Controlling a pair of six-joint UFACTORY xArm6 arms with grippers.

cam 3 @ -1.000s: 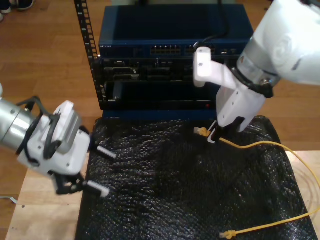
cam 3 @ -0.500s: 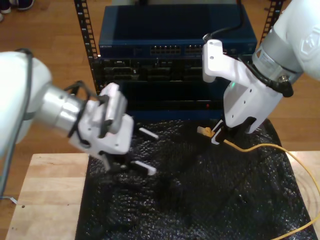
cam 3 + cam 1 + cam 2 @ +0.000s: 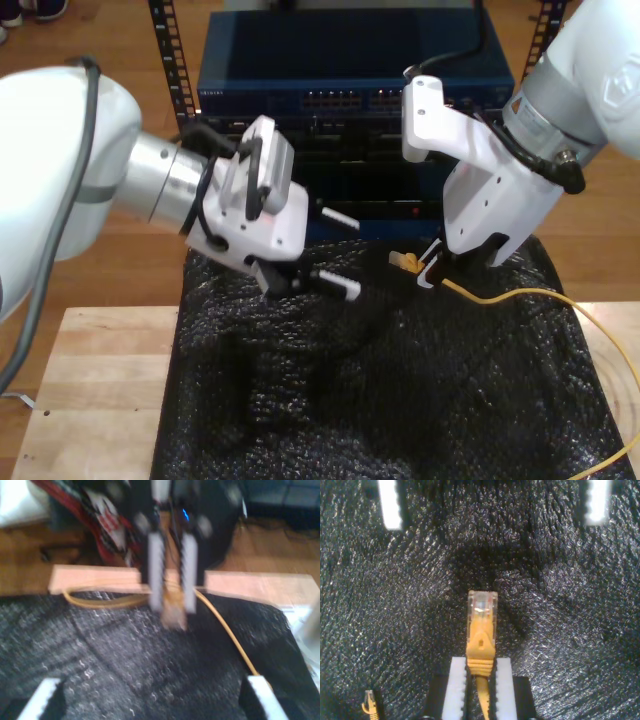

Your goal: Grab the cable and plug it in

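My second claw [image 3: 475, 680] pinches the thin yellow-orange cable [image 3: 480, 635] w/ clear plastic plug, boot partly hidden betw. ribbed white pads. My first claw [image 3: 337, 252] gapes wide opposite; its wrist view is blurred. Crinkly black bubble-wrap mat [image 3: 380, 400] below.

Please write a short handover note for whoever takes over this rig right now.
My second gripper is shut on the cable just behind its clear plug, held over the black mat at the exterior view's right.
My first gripper is open and holds nothing, facing the plug from the exterior view's left.
Done: cable grabbed.
Left: plug it in; the blue switch sits behind the mat.
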